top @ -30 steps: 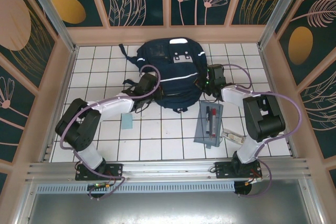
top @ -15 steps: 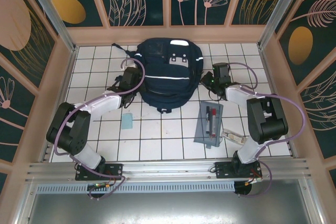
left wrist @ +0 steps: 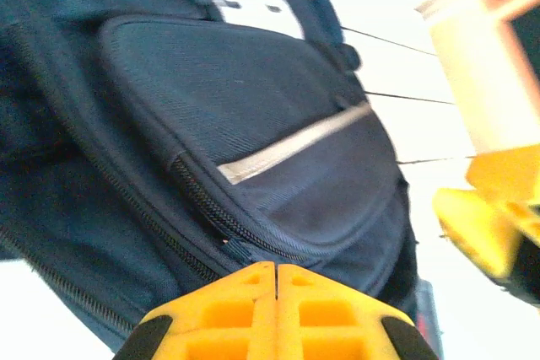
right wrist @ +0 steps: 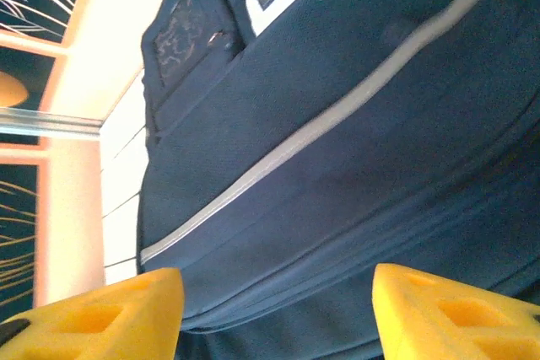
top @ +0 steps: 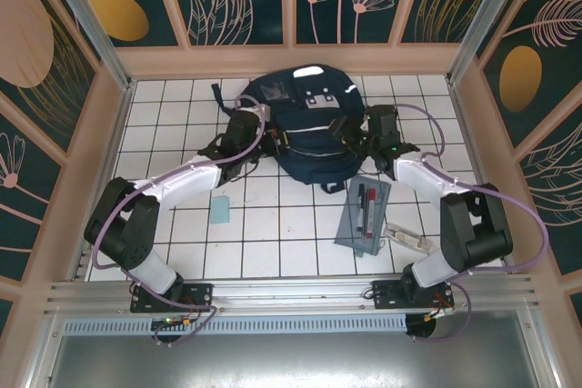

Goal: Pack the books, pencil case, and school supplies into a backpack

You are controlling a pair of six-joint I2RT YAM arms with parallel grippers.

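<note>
White tiles are covering the table (top: 273, 243), and dark patterned panels are standing around it. Your left gripper (left wrist: 277, 284) is pressing its yellow fingers (left wrist: 228, 314) tight together, fully closed, with nothing visible between them. It's sitting right up against the left side of the backpack (top: 309, 147), close to the zip line of the front pocket. Your right gripper (right wrist: 277, 309) is holding its fingers spread wide apart. It's facing the backpack's right side, with navy fabric and a pale reflective stripe (right wrist: 321, 124) showing across the gap.

From above, you're flanking the backpack with both arms, and it's lying at the far middle of the table. Closer to you, the pencil case (top: 362, 215) is lying flat near the backpack's right front corner. A black pen (top: 360, 209) and a red pen (top: 370, 224) are resting side by side on it. Just to its right, a whitish-beige oblong piece (top: 405, 239) is lying on the tiles. Over on the left half, a small light-blue rectangle (top: 220, 211) is sitting on its own, near your left forearm and apart from the backpack.
</note>
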